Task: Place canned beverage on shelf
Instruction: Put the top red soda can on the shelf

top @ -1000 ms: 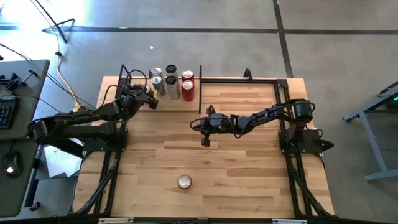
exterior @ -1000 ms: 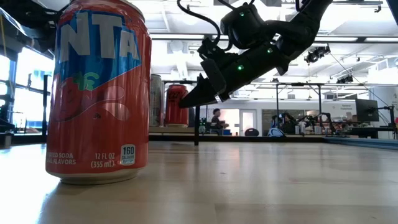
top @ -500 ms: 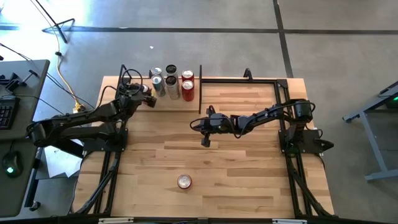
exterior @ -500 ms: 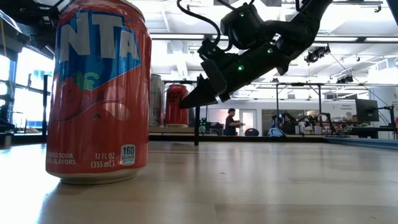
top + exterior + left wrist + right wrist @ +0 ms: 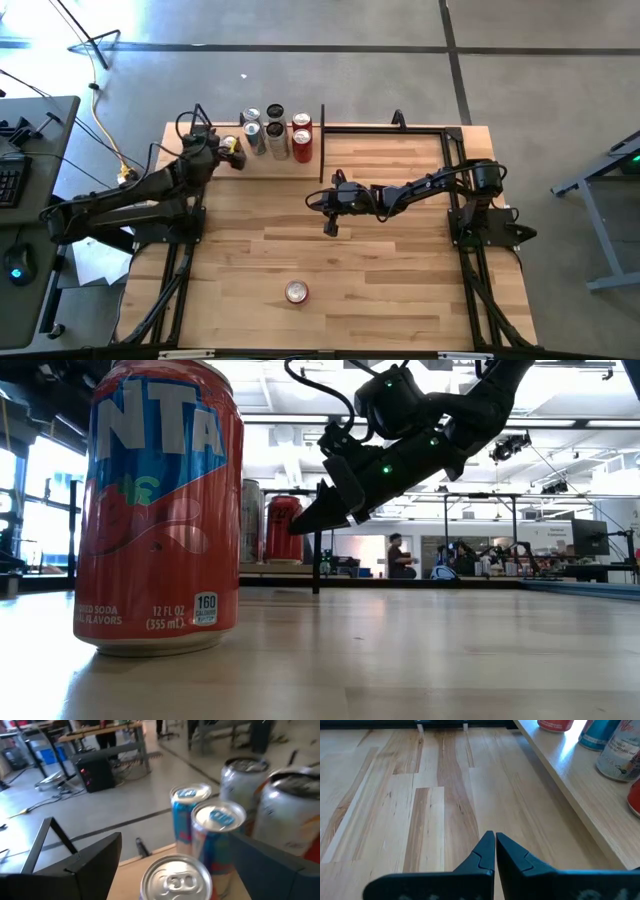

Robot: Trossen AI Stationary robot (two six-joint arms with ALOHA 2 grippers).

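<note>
1. Rising at the shelf's left end, the left gripper [image 5: 222, 148] is now sitting higher than it was a second ago, when it hung close against the row of cans.
2. Its fingers [image 5: 75, 865] are standing spread wide and are holding nothing; in the left wrist view a silver-topped can [image 5: 175, 879] is standing free between and just beyond them.
3. That can looks to be the small one at the left end of the shelf [image 5: 231, 146], beside the silver cans [image 5: 253, 132] and the red cans [image 5: 302, 140] already standing there.
4. The closing of the empty fingers is suggesting that the left arm is about to grip this can.
5. The right gripper [image 5: 331, 226] is hanging above the middle of the table [image 5: 400, 260], in the same spot as a second ago, its fingers pressed fully together and gripping nothing.
6. One red soda can [image 5: 296, 291] is waiting upright near the table's front edge, well apart from both grippers and from the shelf; in the low view it [image 5: 158, 510] is filling the foreground.
7. By my judgement this can is the next thing to be carried to the shelf, and neither arm is reaching for it yet.
8. A person [image 5: 397, 555] is walking in the room far behind the table.
</note>
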